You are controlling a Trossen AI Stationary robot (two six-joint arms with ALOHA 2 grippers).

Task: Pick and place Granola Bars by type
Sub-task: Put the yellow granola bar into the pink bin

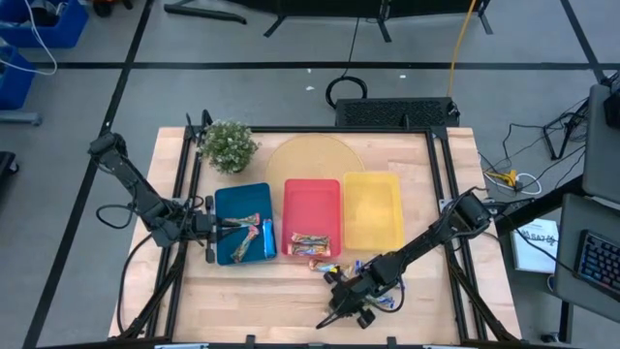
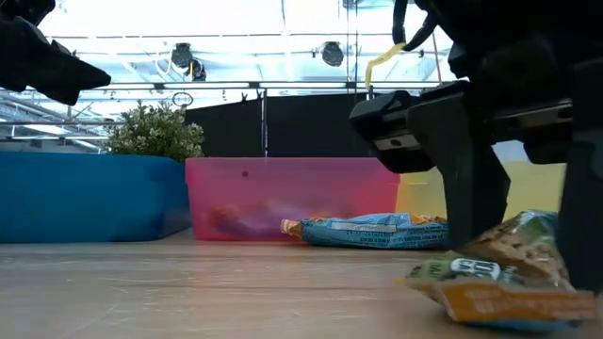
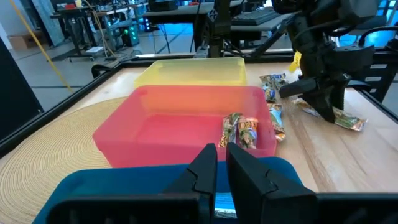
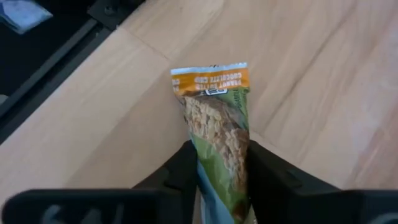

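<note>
Right wrist view is showing the right tool (image 4: 217,171) closing on a green-and-orange granola bar (image 4: 214,124) lengthwise on the table (image 4: 323,74), bar pointing straight ahead; left tool (image 3: 222,163) closed, empty.

Left arm (image 1: 136,189): dark, slim jointed links, black cable looped alongside. Right arm (image 1: 426,242): same dark build, bulkier joint housings. Left gripper (image 3: 222,174): two flat matte-black fingers. Right gripper (image 4: 217,171): black, blocky fingers.
</note>
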